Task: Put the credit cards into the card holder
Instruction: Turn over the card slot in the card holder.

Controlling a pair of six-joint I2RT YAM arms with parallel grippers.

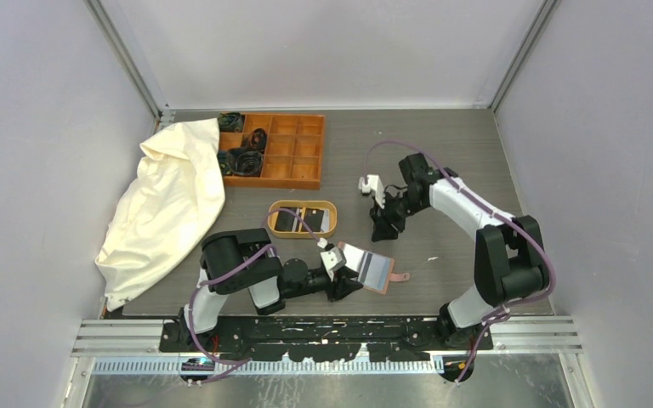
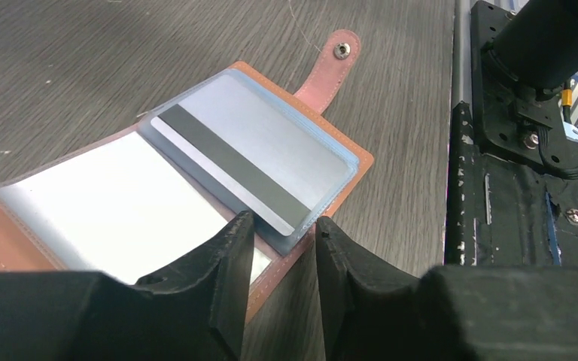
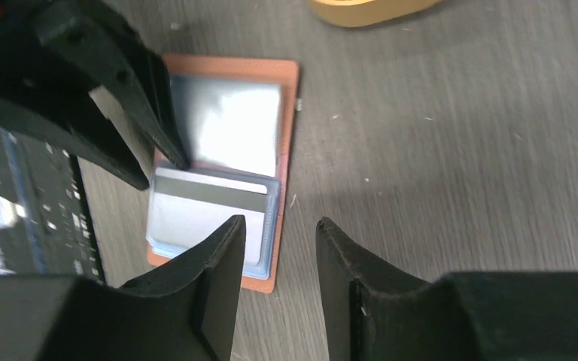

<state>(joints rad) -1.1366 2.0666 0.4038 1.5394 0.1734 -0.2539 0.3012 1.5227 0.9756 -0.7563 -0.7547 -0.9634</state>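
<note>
The card holder [image 1: 374, 272] lies open on the table, reddish-brown leather with a snap strap [image 2: 331, 68] and clear sleeves. A pale credit card [image 2: 244, 154] with a dark stripe sits in its right-hand sleeve, also showing in the right wrist view [image 3: 196, 218]. Two dark credit cards [image 1: 302, 219] lie in the oval wooden tray [image 1: 276, 206]. My left gripper [image 2: 282, 229] is open at the holder's near edge, one finger over the lining, the other beside the leather. My right gripper [image 3: 278, 226] hangs open above the holder's far side, holding nothing.
An orange compartment box [image 1: 293, 170] with dark items stands at the back. A white cloth bag [image 1: 166, 204] lies along the left side. The black base rail [image 2: 489, 188] runs close to the holder. The oval tray's rim [image 3: 361, 11] is just beyond the holder.
</note>
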